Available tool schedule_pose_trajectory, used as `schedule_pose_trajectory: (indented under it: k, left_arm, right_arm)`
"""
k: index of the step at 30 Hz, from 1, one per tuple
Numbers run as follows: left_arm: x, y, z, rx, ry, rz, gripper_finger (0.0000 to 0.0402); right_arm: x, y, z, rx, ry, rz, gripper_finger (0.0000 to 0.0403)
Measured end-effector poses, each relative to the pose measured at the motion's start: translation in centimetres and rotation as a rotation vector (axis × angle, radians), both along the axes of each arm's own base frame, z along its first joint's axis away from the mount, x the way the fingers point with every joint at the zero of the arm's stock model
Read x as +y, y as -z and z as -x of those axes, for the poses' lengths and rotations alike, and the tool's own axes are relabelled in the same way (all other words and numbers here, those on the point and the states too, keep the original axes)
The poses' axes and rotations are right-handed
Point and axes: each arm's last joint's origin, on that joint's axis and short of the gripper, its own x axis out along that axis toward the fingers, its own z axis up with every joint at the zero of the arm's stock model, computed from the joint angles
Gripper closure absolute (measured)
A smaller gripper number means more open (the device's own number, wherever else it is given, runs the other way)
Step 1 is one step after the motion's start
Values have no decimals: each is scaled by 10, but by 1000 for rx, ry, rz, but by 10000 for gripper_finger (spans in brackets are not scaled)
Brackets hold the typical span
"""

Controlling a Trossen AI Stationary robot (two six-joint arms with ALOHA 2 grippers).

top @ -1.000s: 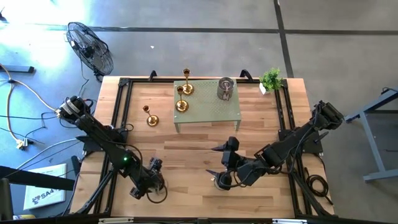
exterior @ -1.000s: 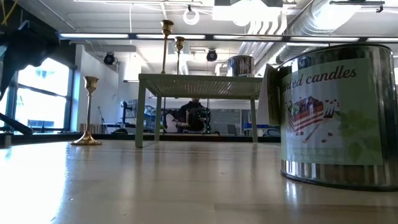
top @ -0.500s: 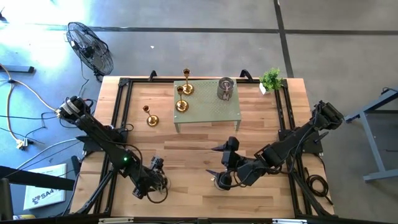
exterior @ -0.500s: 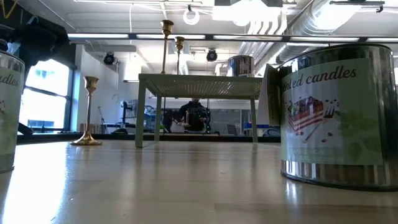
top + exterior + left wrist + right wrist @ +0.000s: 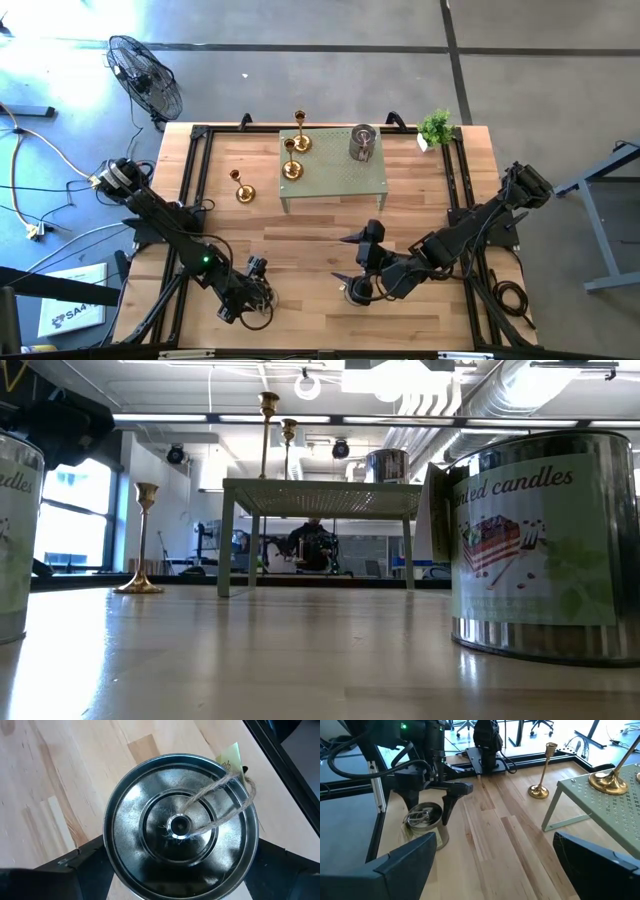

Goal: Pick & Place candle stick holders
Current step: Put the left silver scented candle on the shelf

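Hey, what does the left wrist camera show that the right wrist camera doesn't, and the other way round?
Only the left wrist view: the tin's lid from straight above, its centre hole, and a yellow tag beside it. Only the right wrist view: the left tool gripping that tin from above, a brass holder standing on the table, the green rack bearing a second holder, and the open right tool. Both: the tin and the wood table.

The candle tin (image 5: 533, 545) is silvery with a pale green label showing red cake. The brass holders (image 5: 291, 160) gleam gold on a pale green perforated stand (image 5: 345, 178); the table (image 5: 310, 225) is light wood.
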Motion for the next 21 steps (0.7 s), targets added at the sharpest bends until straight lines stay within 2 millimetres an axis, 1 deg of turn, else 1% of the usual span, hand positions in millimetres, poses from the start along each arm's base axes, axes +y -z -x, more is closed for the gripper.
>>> schedule_pose_trajectory:
  k: [6, 11, 14, 16, 19, 21]
  left_arm:
    - [1, -7, 0, -31, -17, -27, 62]
    - [1, -31, -5, -144, -34, -72, 63]
    - [2, -41, -6, -178, -29, -114, 63]
    - [1, -53, -7, -223, -14, -121, 63]
    - [0, -80, -9, -329, 17, -114, 63]
    - [1, -95, -9, -369, 45, -120, 63]
  right_arm:
    - [0, 0, 0, 1, -3, -2, 8]
    - [0, 0, 0, -1, -3, 2, 8]
    - [0, -1, 0, -5, -4, 0, 8]
    - [0, -1, 0, -4, -5, 1, 8]
    - [0, -1, 0, -4, -6, 2, 8]
    - [0, 0, 0, 0, -7, 3, 8]
